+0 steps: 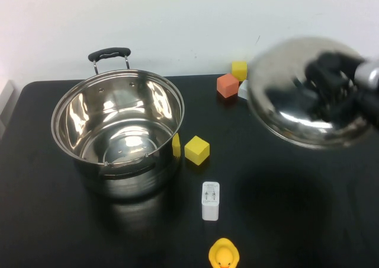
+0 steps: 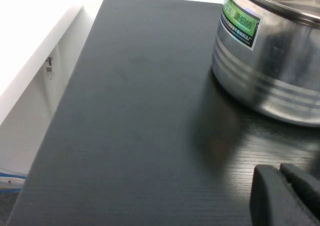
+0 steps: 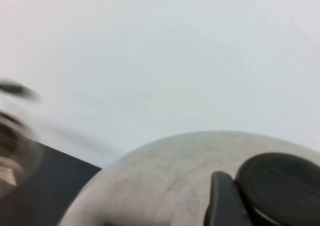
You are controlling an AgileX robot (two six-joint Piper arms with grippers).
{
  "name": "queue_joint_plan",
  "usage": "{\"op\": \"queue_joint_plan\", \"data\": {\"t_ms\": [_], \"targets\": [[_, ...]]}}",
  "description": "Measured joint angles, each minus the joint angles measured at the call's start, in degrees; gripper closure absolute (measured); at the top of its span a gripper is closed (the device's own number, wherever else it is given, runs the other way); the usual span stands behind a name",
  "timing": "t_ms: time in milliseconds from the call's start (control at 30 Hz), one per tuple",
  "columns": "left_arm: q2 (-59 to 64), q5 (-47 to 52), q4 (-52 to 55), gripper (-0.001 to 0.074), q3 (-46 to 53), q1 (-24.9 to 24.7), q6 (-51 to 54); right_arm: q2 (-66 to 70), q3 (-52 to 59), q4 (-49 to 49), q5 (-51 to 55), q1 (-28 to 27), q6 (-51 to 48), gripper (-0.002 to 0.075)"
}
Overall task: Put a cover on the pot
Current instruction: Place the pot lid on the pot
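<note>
Far left of the right pincer [image 1: 331,81], the pot [image 1: 118,131], uncovered.

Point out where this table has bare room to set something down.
Bare: the strip left of the pot in the left wrist view, by the left gripper, and the front right under the lid held by the right gripper. Crowded: yellow cube, charger, duck.

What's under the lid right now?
The lid hangs from the right pincer, shut on its knob. Below is bare table; the white block behind is partly hidden. The pot stands open. Left pincer is parked.
</note>
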Motion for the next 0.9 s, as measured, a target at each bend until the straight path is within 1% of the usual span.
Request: {"op": "queue_joint_plan", "data": {"t_ms": [100, 167, 233, 300, 433, 567, 667, 767, 900], "targets": [[0.0, 0.0, 0.0, 0.0737, 0.0, 0.0, 0.0, -6.3, -5.3, -13.6, 8.1, 1.3, 14.1, 0.0371], [0.0, 0.0, 0.0, 0.0737, 0.0, 0.0, 0.0, -7.9, -10.1, -22.7, 12.4, 3.4, 23.5, 0.0371], [0.0, 0.0, 0.0, 0.0737, 0.0, 0.0, 0.0, -7.8, -14.7, -29.9, 15.2, 6.5, 30.3, 0.0371], [0.0, 0.0, 0.0, 0.0736, 0.0, 0.0, 0.0, -6.6, -20.0, -34.2, 17.4, 9.9, 34.7, 0.0371], [0.0, 0.0, 0.0, 0.0737, 0.0, 0.0, 0.0, 0.0, -30.2, -37.3, 19.9, 17.8, 38.2, 0.0372], [0.0, 0.0, 0.0, 0.0737, 0.0, 0.0, 0.0, 8.9, -38.9, -38.1, 20.1, 23.2, 38.6, 0.0372], [0.0, 0.0, 0.0, 0.0737, 0.0, 0.0, 0.0, 15.8, -45.8, -38.3, 20.4, 25.6, 38.9, 0.0372], [0.0, 0.0, 0.0, 0.0737, 0.0, 0.0, 0.0, 22.2, -51.9, -38.8, 20.7, 26.9, 39.7, 0.0372], [0.0, 0.0, 0.0, 0.0737, 0.0, 0.0, 0.0, 27.3, -58.5, -41.7, 23.6, 27.2, 45.7, 0.0372]]}}
